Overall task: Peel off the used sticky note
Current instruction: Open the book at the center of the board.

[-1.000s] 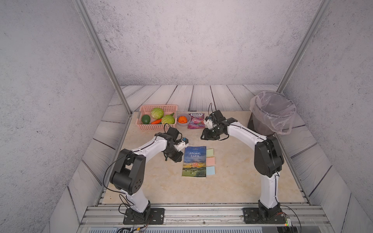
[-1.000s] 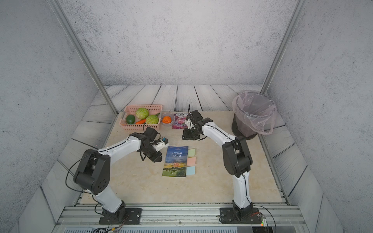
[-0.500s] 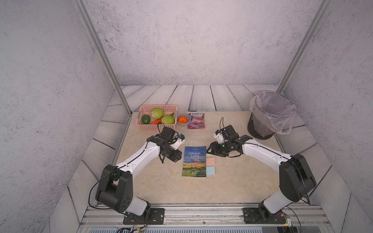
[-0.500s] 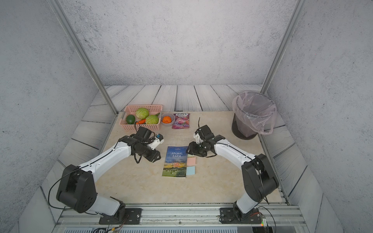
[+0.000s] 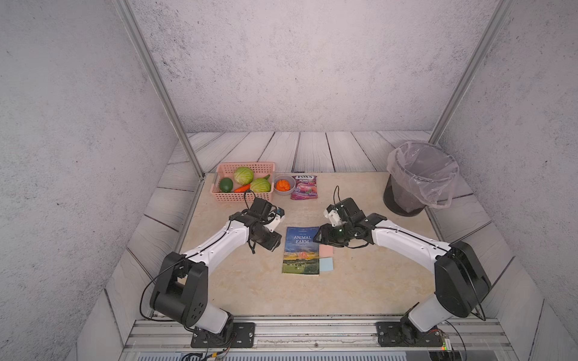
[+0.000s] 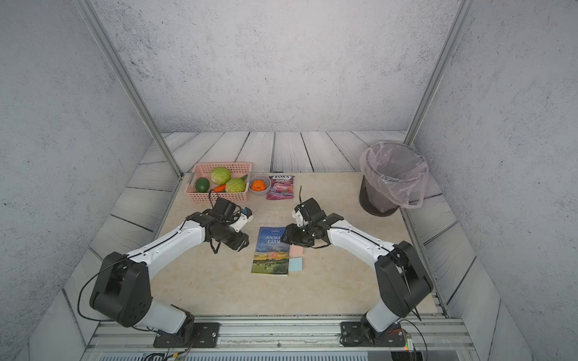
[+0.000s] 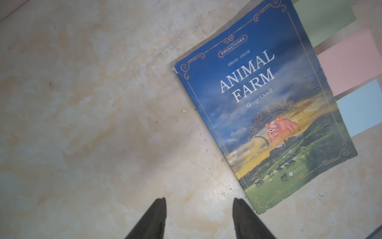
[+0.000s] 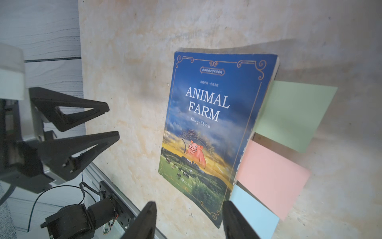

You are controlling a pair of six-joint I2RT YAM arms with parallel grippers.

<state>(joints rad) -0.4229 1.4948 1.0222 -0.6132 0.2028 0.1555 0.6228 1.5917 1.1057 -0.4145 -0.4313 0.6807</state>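
A blue "Animal Farm" book (image 5: 301, 250) (image 6: 271, 251) lies flat mid-table. Three sticky notes jut from its right edge: green (image 8: 293, 115), pink (image 8: 270, 175) (image 5: 326, 250) and blue (image 8: 254, 215) (image 5: 326, 264). No writing shows on them. In both top views my right gripper hides the green note. My right gripper (image 5: 317, 240) (image 8: 189, 203) hovers open over the book's far right corner, holding nothing. My left gripper (image 5: 274, 246) (image 7: 199, 199) (image 8: 112, 122) is open and empty above bare table just left of the book.
At the back left stands a pink basket (image 5: 247, 164) of vegetables. Beside it are a grey bowl (image 5: 291, 180) with something orange in it and a candy bag (image 5: 304, 187). A bin (image 5: 419, 181) lined with a plastic bag stands back right.
My right gripper has come from near the candy bag to the book's far right corner. My left gripper has stayed beside the book's left edge, and its jaws have opened wider.
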